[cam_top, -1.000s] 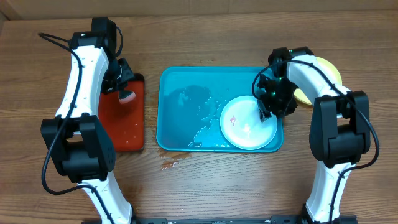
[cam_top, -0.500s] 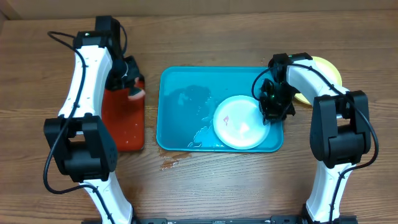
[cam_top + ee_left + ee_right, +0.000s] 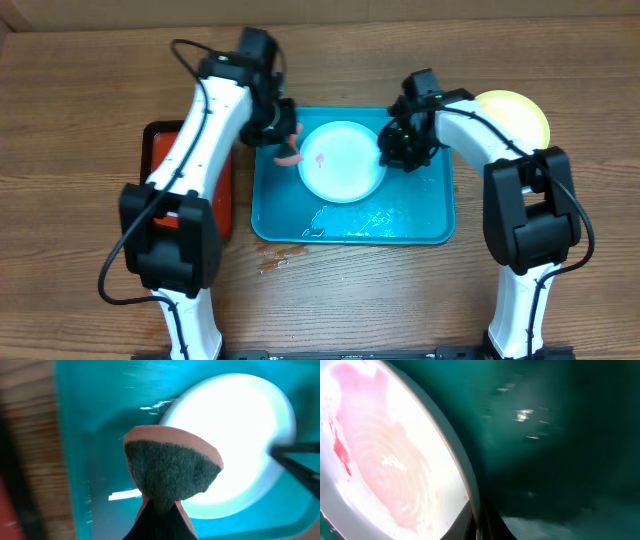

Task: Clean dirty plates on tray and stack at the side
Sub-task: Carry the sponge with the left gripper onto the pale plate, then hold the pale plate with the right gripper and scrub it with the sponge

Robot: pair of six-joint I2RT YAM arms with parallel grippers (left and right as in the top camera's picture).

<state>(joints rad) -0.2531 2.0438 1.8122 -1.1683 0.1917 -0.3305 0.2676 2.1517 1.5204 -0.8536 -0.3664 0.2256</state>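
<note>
The round, red-smeared plate [image 3: 343,162] lies upper centre in the glossy blue tray [image 3: 420,205], its right rim pinched by the right gripper [image 3: 391,151]. The left gripper [image 3: 283,141] clamps a coarse-faced sponge [image 3: 289,156] at its left edge.

Brown wood-grain table [image 3: 60,120], soft even light

Your right wrist camera gives you the plate [image 3: 385,460] filling the left side, whitish and washed with pink, with a red smear [image 3: 340,450] near its left edge; its curved rim runs down into the right gripper [image 3: 479,522] at the bottom, whose dark jaws are closed on it; right of the rim lies the tray [image 3: 560,460], teal and dim, with a few wet glints.
</note>
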